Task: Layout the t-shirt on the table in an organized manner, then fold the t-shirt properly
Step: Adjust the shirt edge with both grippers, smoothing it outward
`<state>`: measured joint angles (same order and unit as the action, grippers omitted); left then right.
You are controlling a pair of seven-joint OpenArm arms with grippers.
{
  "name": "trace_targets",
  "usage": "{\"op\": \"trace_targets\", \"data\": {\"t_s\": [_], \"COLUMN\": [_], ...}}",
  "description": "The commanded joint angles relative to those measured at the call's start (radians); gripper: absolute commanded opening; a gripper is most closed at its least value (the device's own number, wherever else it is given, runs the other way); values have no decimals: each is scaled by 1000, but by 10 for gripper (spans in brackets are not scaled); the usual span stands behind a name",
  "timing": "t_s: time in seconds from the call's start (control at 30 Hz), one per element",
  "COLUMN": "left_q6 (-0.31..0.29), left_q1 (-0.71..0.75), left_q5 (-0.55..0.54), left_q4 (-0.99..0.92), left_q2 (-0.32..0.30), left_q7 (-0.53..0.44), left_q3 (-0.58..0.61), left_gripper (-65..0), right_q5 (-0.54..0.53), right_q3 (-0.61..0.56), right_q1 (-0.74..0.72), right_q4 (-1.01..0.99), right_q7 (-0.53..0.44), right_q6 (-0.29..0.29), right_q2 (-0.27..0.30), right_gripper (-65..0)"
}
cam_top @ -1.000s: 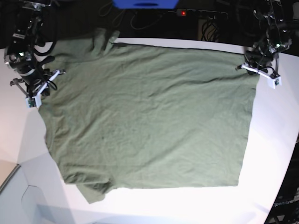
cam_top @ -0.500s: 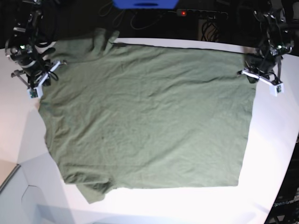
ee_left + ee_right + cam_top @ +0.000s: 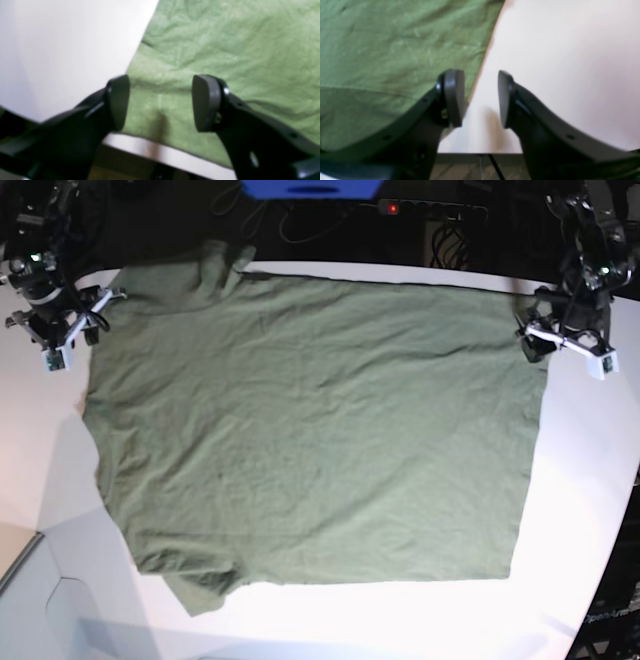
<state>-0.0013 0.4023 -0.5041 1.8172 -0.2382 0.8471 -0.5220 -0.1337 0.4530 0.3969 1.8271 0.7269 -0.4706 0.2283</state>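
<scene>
Base view: t-shirt (image 3: 315, 430) is lying spread flat on bench (image 3: 590, 480). Left gripper (image 3: 160, 102) and right gripper (image 3: 480, 98) are both gaping, holding nothing. Risk: far sleeve, bunching at the bench's back edge, is likely skewing any fold.

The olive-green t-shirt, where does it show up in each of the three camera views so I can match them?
Base view: the olive-green cotton t-shirt lies spread flat, filling the middle of the white table.
Left wrist view: it fills the right and centre, behind the open left hand.
Right wrist view: it fills the upper left, beside the open right hand.
Shared landmark: the shirt's straight edge against the white tabletop.
</scene>
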Motion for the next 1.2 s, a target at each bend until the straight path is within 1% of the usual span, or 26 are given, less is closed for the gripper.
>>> {"op": "trace_targets", "data": {"t_s": [0.0, 0.07, 0.17, 0.23, 0.3, 0.4, 0.47, 0.5, 0.53, 0.6, 0.63, 0.67, 0.73, 0.8, 0.9, 0.97, 1.17], "left_q6": [2, 2, 2, 2, 2, 1, -1, -15, -47, -148, -185, -214, -243, -253, -253, -253, -254], "left_q1": [13, 27, 42, 68, 99, 123, 125, 125, 122, 113, 106, 89, 62, 42, 25, 25, 39], "left_q5": [0, 2, 2, 5, 29, 69, 94, 101, 107, 111, 111, 111, 137, 172, 216, 244, 243], "left_q4": [26, 37, 34, 29, 28, 28, 23, 9, -6, -47, -69, -86, -122, -145, -149, -155, -158], "left_q2": [-19, -23, -56, -71, -82, -82, -77, -76, -76, -74, -68, -59, -54, -43, -3, 1, 4], "left_q7": [-9, 18, 54, 41, 16, -12, -13, -13, -13, -13, -15, -15, -15, -15, -21, -52, -70], "left_q3": [-13, -25, -39, -40, -43, -39, -36, -34, -28, -34, -36, -36, -37, -30, -37, -30, -28], "left_gripper": [-242, -242, -242, -242, -241, -241, -241, -241, -241, -241, -241, -242, -242, -242, -242, -242, -252], "right_q5": [-1, -1, -1, -1, -1, -1, -1, -1, -1, -1, -1, -1, -1, -1, -1, -1, -1], "right_q3": [22, 34, 40, 40, 40, 74, 105, 117, 122, 123, 123, 125, 126, 123, 123, 123, 128], "right_q1": [6, 20, 44, 66, 90, 99, 101, 107, 113, 119, 119, 121, 121, 121, 121, 121, 122], "right_q4": [20, 20, 23, 23, 23, 23, 24, 24, 24, 23, 23, 23, 23, 23, 23, 23, 23], "right_q7": [-13, -11, -16, -17, -19, -31, -53, -63, -71, -76, -76, -76, -76, -76, -74, -72, -69], "right_q6": [5, 5, 5, 5, 5, 5, 5, 5, 5, 5, 5, 5, 5, 5, 5, 5, 5], "right_q2": [12, 12, 10, 10, 7, -25, -51, -59, -62, -62, -62, -63, -65, -65, -65, -65, -65], "right_gripper": [-399, -388, -371, -357, -329, -281, -264, -261, -260, -260, -260, -260, -261, -261, -261, -261, -261]}}
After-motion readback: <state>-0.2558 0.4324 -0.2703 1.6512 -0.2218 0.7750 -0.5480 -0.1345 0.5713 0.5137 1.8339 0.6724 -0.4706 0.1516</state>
